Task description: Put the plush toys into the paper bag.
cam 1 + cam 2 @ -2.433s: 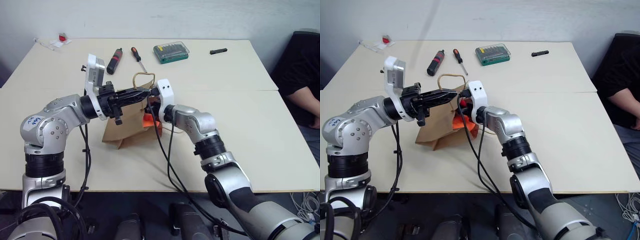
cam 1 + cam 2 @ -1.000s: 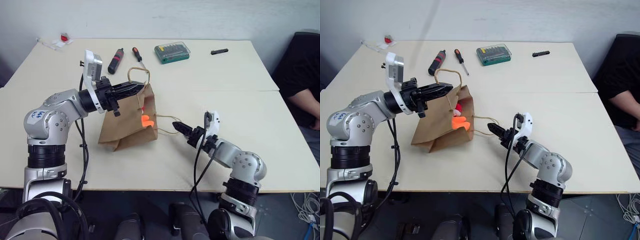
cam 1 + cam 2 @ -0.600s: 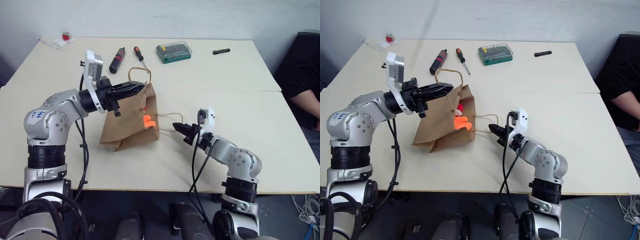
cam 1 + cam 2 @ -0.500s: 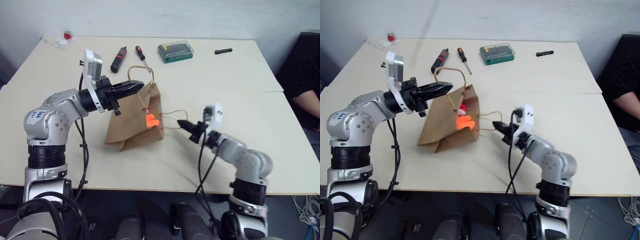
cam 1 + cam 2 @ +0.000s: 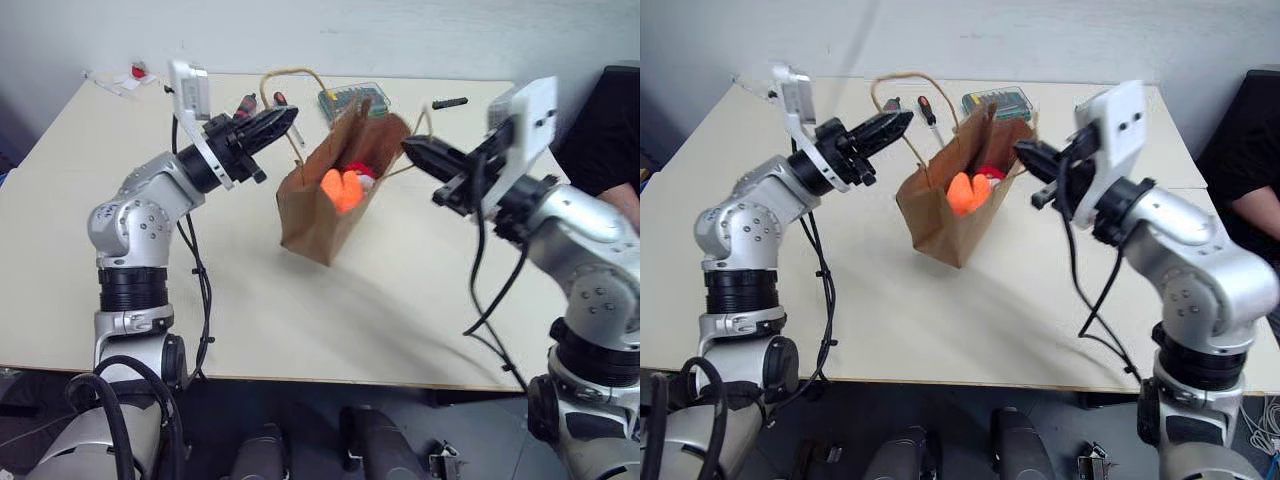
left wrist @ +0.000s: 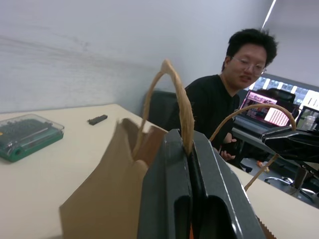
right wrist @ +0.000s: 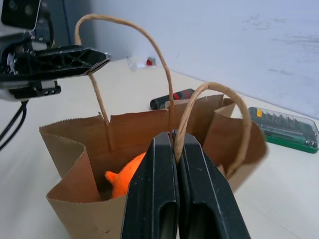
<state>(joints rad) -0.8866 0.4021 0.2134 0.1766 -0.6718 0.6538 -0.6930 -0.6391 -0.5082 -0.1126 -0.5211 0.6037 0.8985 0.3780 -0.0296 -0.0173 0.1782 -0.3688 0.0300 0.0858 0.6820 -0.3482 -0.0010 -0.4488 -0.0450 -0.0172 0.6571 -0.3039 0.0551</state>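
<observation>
The bag (image 5: 335,190) hangs upright in the centre of the head views, lifted between the two arms, its mouth spread wide. Inside it the orange toy (image 5: 340,190) and the red toy (image 5: 362,172) sit toward the near side, so both toys appear to be in already.

The left gripper (image 5: 283,122), at upper left of centre, has its fingers closed tight on one handle (image 5: 290,75), which loops up over them. The right gripper (image 5: 415,150), at upper right, is closed the same way on the other handle (image 7: 209,99); its wrist view shows the tan loop pinched between the two fingers.

The step in hand looks like holding the bag up by both handles with the toys inside. To do it well, keep both pinches firm and the two grippers level with each other, so the mouth stays up and nothing tips out. Pulling the arms further apart could tear the paper where the handles join. Any lowering should be even and onto bare table (image 5: 300,300), away from the green case (image 5: 345,97) and screwdrivers (image 5: 245,103) behind.
</observation>
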